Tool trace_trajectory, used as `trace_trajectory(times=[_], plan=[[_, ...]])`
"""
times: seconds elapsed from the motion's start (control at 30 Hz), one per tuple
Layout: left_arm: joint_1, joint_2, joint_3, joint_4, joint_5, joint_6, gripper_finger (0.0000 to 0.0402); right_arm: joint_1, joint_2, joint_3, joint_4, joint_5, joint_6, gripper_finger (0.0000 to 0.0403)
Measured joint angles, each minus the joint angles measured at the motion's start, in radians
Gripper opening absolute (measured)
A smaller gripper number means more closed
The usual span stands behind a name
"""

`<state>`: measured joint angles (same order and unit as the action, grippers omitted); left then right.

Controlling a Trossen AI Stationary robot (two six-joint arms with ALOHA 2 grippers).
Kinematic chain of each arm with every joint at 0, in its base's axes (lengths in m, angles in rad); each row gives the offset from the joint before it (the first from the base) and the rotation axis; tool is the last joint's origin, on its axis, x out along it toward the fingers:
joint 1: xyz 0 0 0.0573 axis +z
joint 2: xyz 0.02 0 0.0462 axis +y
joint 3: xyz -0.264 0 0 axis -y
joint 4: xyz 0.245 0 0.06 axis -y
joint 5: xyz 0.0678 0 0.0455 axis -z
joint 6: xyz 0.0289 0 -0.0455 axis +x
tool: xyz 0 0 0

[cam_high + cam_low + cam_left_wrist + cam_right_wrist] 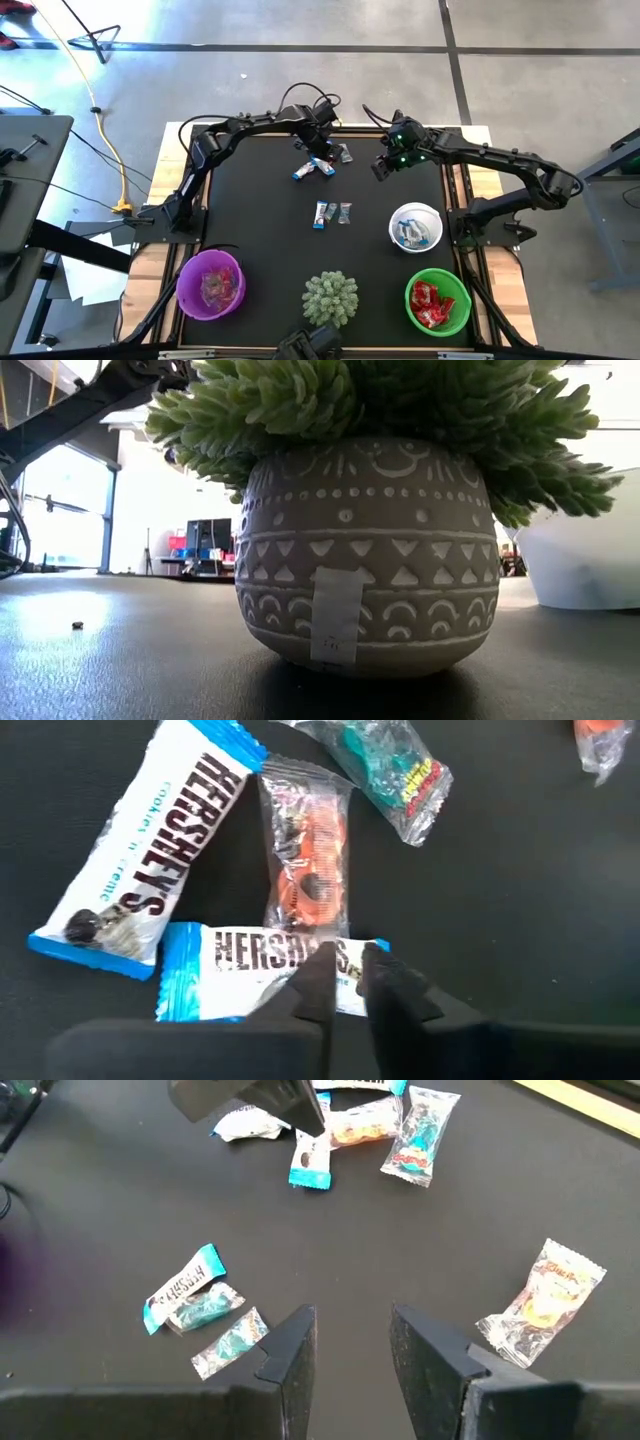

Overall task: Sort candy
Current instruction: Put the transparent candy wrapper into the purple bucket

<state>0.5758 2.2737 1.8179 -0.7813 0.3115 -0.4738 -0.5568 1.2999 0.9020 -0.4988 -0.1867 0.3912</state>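
Several wrapped candies lie in a heap at the far middle of the black table: three blue-and-white bars point(150, 850) point(250, 975), an orange one in clear wrap point(305, 860) and a teal one point(395, 770). My left gripper point(348, 965) point(322, 148) points down into this heap, nearly closed above one bar. My right gripper point(350, 1330) point(385, 165) hovers open to the right of the heap, touching nothing. More candy point(332, 212) lies mid-table, and one orange piece point(545, 1300) lies by itself. My left gripper has its two fingertips above one blue-and-white bar, toward one end of the wrapper point(285, 955). The fingers come steeply from above. The bar lies flat on the table, next to the lower end of the orange candy.
A purple bowl point(210, 285), a white bowl point(415, 227) and a green bowl point(437, 300) stand along the near side, each with candy inside. Between them stands a spiky green plant in a patterned pot point(360, 560), which fills the low view.
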Motion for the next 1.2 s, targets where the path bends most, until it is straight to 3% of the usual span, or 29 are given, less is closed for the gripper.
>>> trace_trajectory(times=[0.1, 0.63, 1.0, 1.2], plan=[[0.002, 0.005, -0.002, -0.014, -0.004, 0.004, 0.0005, 0.000, 0.000, 0.000, 0.001, 0.000, 0.000, 0.0124], [0.003, 0.005, -0.001, 0.038, 0.006, 0.016, 0.0004, 0.000, 0.000, 0.000, 0.002, 0.000, 0.000, 0.0124], [-0.027, 0.005, 0.032, 0.067, 0.002, 0.125, 0.0087, 0.000, 0.000, 0.000, 0.002, -0.009, -0.007, 0.0124], [-0.048, 0.005, 0.034, 0.031, -0.081, 0.124, 0.0119, 0.000, 0.000, 0.000, -0.004, -0.049, -0.008, 0.0124]])
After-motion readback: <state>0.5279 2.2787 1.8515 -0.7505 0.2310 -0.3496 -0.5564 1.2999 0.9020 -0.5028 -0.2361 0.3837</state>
